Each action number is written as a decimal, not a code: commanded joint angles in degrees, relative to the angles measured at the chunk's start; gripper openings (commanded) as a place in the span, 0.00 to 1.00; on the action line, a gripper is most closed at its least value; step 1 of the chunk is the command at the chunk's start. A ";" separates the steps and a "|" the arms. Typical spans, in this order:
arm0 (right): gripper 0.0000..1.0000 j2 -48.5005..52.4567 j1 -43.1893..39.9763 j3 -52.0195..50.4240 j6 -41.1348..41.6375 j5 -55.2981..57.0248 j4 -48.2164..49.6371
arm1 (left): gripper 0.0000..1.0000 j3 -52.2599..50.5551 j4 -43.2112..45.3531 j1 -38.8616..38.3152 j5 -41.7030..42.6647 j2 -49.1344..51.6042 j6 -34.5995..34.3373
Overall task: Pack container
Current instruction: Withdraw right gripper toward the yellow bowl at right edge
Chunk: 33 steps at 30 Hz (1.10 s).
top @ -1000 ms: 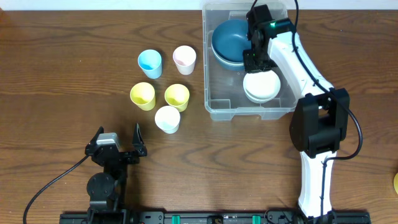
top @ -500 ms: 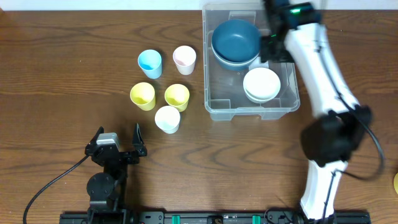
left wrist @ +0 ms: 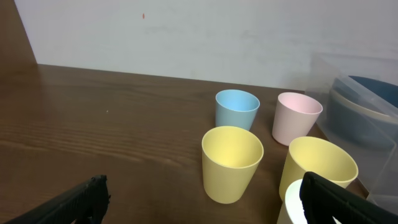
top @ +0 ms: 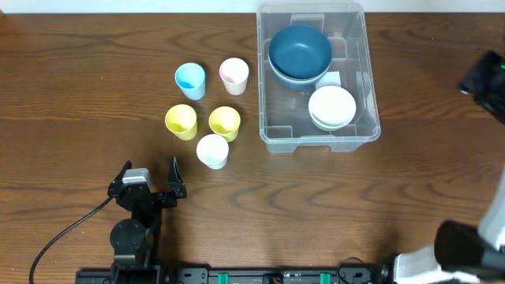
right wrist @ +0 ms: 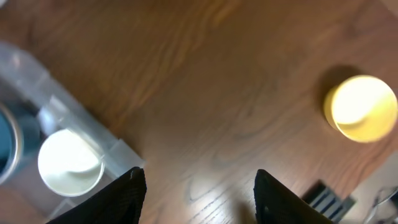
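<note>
The clear plastic container (top: 272,136) stands at the back right of the table and holds stacked blue bowls (top: 300,52) and stacked white bowls (top: 331,106). Its corner also shows in the right wrist view (right wrist: 74,127). My left gripper (top: 150,188) rests open and empty at the front left, just short of the cups. My right gripper (right wrist: 198,193) is open and empty, high over bare table right of the container; only part of that arm (top: 485,77) shows at the overhead view's right edge.
Several cups stand left of the container: blue (top: 189,80), pink (top: 233,76), two yellow (top: 181,121) (top: 224,123) and white (top: 212,151). The left wrist view shows them close ahead (left wrist: 232,163). A yellow cup (right wrist: 359,108) stands alone far right.
My right arm has lifted out of the container and swung away to the right, leaving the bowls inside. The left arm has not moved.
</note>
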 commanded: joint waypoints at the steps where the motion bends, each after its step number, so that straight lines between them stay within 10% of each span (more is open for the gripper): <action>1: 0.58 -6.36 -4.72 -5.77 4.07 0.48 -0.33 | 0.98 -1.31 -1.88 0.28 -0.68 -0.26 0.98; 16: 0.99 -32.04 -13.70 -57.11 13.03 -4.35 18.93 | 0.98 -1.31 -1.88 0.28 -0.70 -0.26 0.98; 25: 0.99 -31.89 -22.05 -62.05 19.52 1.95 21.68 | 0.98 -1.31 -1.88 0.28 -0.70 -0.26 0.98; 33: 0.99 -30.51 -36.46 -62.10 0.31 -2.19 33.70 | 0.98 -1.31 -1.88 0.28 -0.70 -0.26 0.96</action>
